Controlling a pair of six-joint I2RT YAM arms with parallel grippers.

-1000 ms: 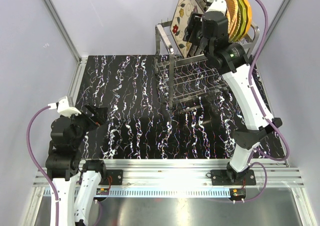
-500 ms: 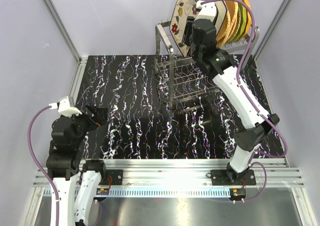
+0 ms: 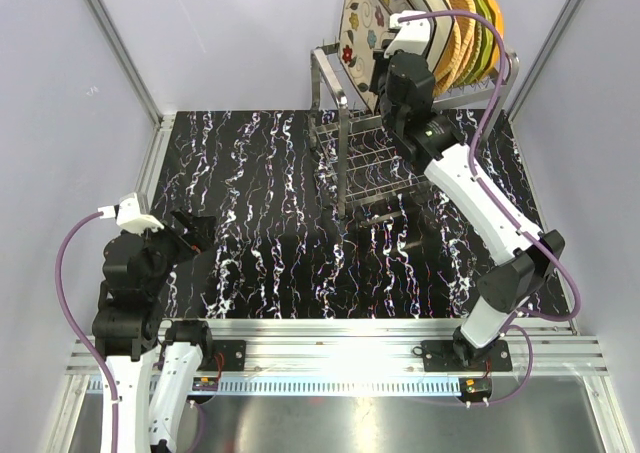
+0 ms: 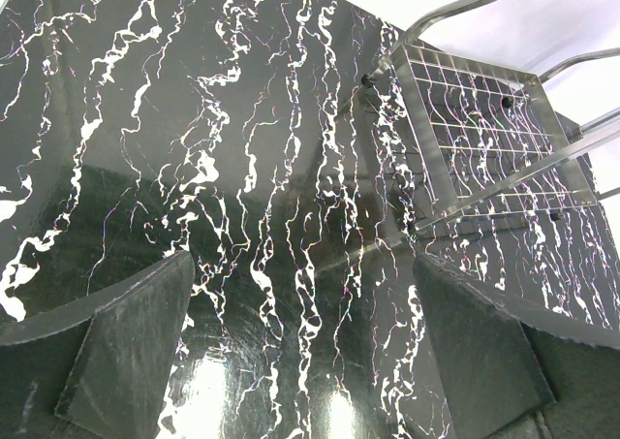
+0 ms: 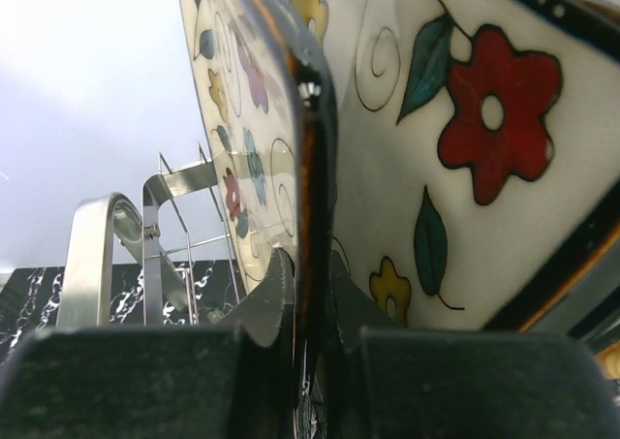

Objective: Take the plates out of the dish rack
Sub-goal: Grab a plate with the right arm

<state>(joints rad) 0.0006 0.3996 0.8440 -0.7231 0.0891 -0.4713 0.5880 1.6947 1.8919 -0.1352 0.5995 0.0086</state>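
Step in hand, as judged: drawing the first plate out of the upper tier of the dish rack (image 3: 343,173). Right gripper (image 5: 310,313) closed hard on the dark lower rim of the flower-patterned plate (image 3: 358,21), foremost in the row standing on edge; flowered faces visible on both sides of the pinched rim in the wrist view, so not possible to tell there whether one plate or two. Left gripper (image 4: 305,350) spread to its widest, holding nothing, hanging over the table (image 3: 250,183) well apart from the rack.

Recommended: lift along the plate's own plane until clear of the wires, with no swing toward the table before that; keep it off the remaining plates (image 3: 465,28) standing just behind; maintain a firm pinch, since a hold at one edge likely leaves a heavy plate free to pivot; set down slowly and flat on bare table.

Materials and shapes: gripped plate square, glossy glazed cream, dark-and-orange edge band, red and yellow flowers, teal leaves, fine curls; likely slippery and brittle; nearest remaining plates much the same, those farther back rounded, woven-look orange-tan and green, wavy-edged; rack of bright silver tube and thin wire grid, rigid, two tiers; table black with white marble veining, shiny enough to reflect light; gripper pads dark, matt, slightly scuffed.
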